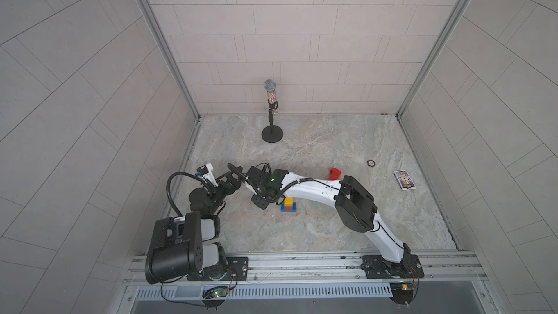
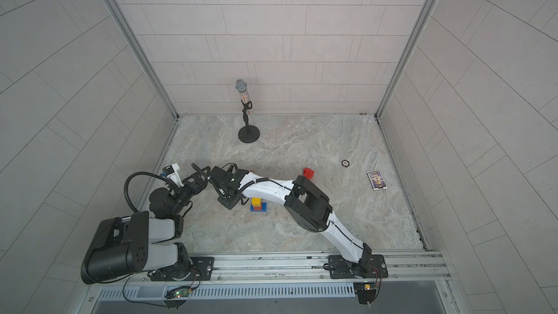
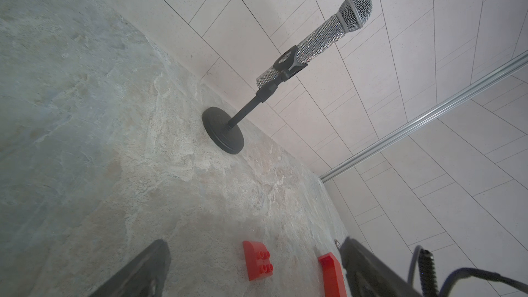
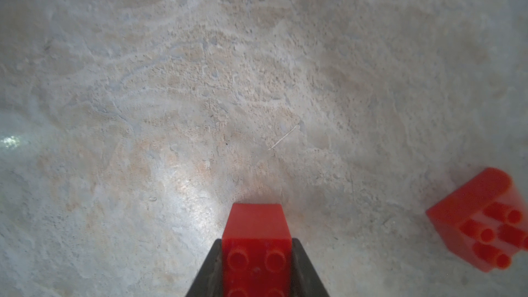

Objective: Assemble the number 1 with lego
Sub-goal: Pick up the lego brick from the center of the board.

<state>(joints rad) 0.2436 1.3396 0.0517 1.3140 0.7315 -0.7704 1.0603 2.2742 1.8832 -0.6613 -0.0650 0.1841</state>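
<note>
On the marbled table [image 1: 332,231], both top views: lego stack [image 1: 288,204], blue base, red, yellow on top, just beside the right arm [image 1: 317,188]; lone red brick [image 1: 335,173] farther back; microphone on stand [image 1: 271,110] near the rear wall; card box [image 1: 404,179] well to the right

Left wrist view: left gripper [image 3: 254,240], jaws spread wide, holding nothing; sloped red brick [image 3: 258,261] on the table between its fingers

Right wrist view: right gripper [image 4: 257,241], jaws clamped on a studded red brick [image 4: 255,221]; tipped red brick [image 4: 457,212] lying apart, studs sideways
</note>
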